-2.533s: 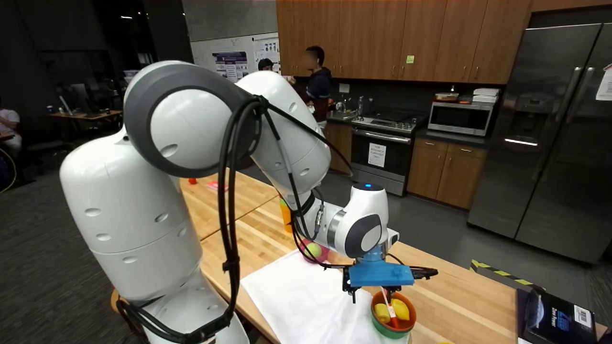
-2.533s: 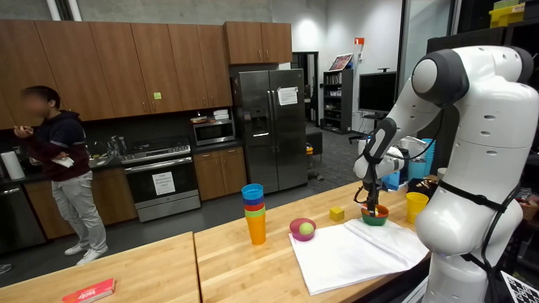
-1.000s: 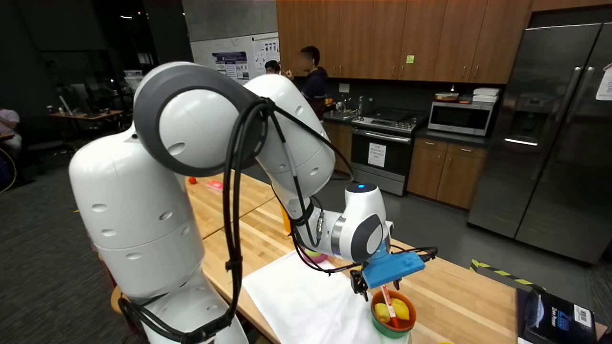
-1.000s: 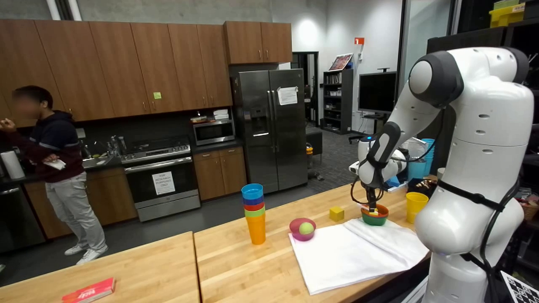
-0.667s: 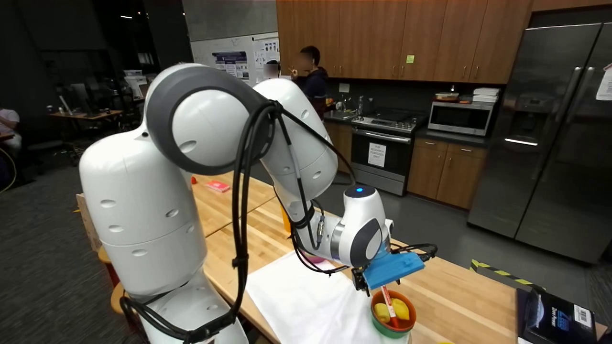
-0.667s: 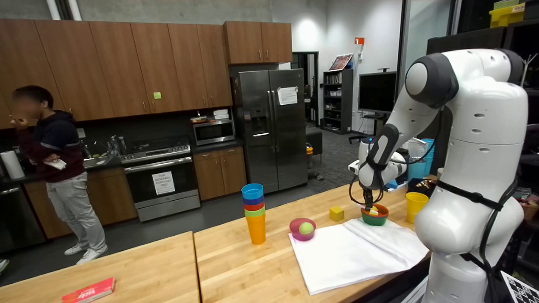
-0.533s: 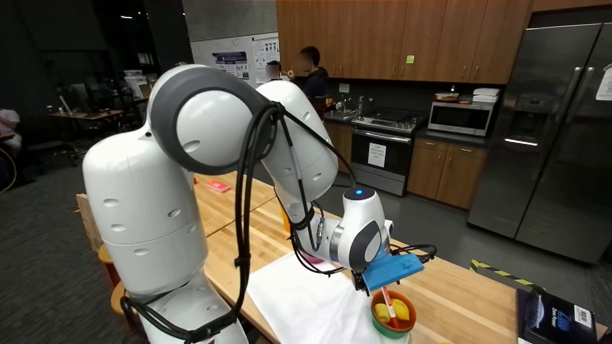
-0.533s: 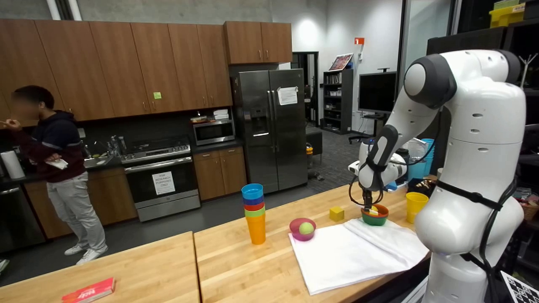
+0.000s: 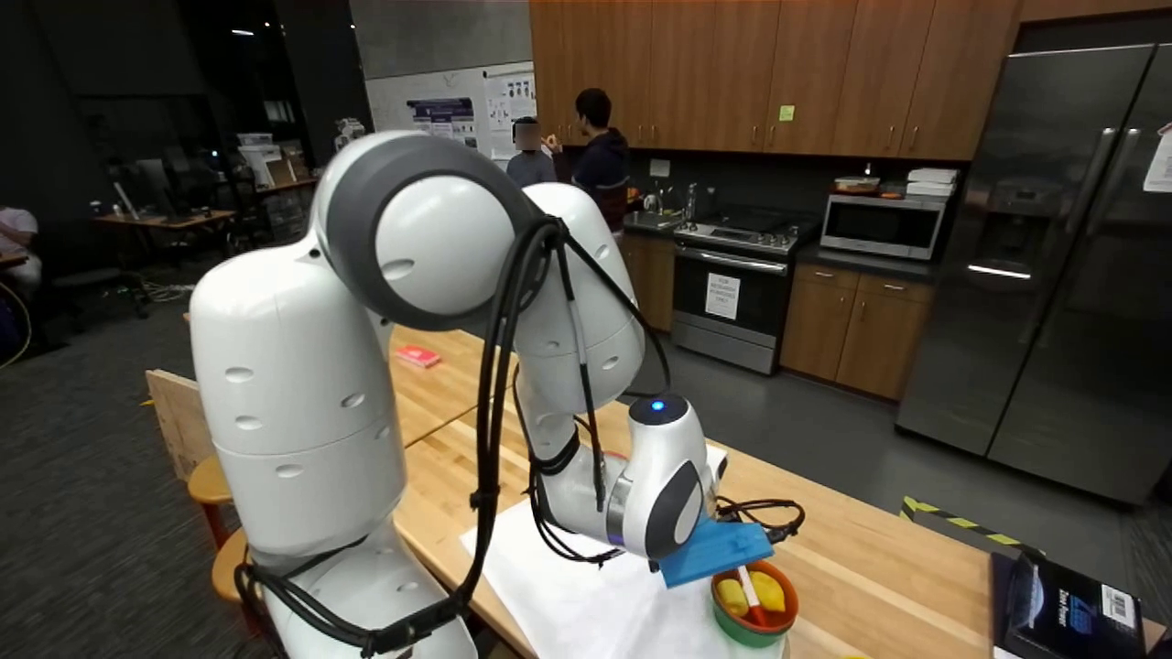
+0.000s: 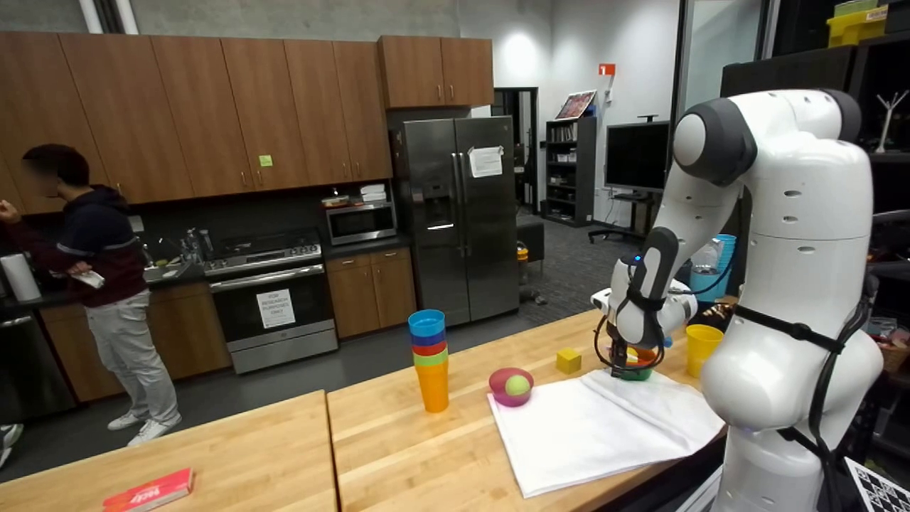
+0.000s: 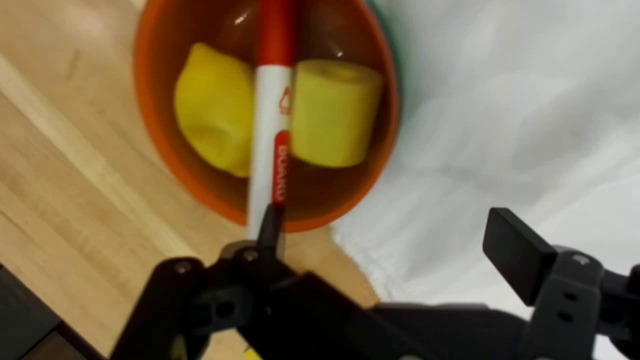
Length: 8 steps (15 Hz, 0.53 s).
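wrist view | hand [image 11: 390, 235] was spread way wide, gripping zilch | bowl [image 11: 155, 100] sat at its 11 o'clock | marker [image 11: 267, 110] leaned between lemon [image 11: 215, 112] and yellow cylinder [image 11: 335, 117]

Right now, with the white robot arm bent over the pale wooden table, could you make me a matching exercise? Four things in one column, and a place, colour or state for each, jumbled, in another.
Things:
1. Black two-fingered gripper
2. Red-and-white marker pen
3. Round yellow-green ball
4. Tall stack of coloured cups

Places, colours, states:
A. Inside the round pinkish-purple bowl
B. Blue at the top, orange at the bottom
C. Open, its jaws wide apart
D. In the round orange-and-green bowl, one end past the rim

Right pairs: 1-C; 2-D; 3-A; 4-B
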Each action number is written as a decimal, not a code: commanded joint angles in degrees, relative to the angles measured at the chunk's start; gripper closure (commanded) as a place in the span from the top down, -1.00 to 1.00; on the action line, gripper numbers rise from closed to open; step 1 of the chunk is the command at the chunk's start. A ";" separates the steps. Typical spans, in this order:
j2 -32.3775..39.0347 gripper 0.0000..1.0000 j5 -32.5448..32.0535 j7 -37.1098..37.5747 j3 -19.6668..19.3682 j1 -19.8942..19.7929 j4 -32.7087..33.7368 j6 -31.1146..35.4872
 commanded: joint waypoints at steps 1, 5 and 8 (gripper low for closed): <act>5.56 1.00 -4.83 4.84 -1.13 -1.78 -1.10 7.61; 7.44 1.00 -9.45 5.59 -1.27 -6.43 -0.68 10.89; 6.93 1.00 -12.13 5.52 1.20 -10.55 0.21 10.92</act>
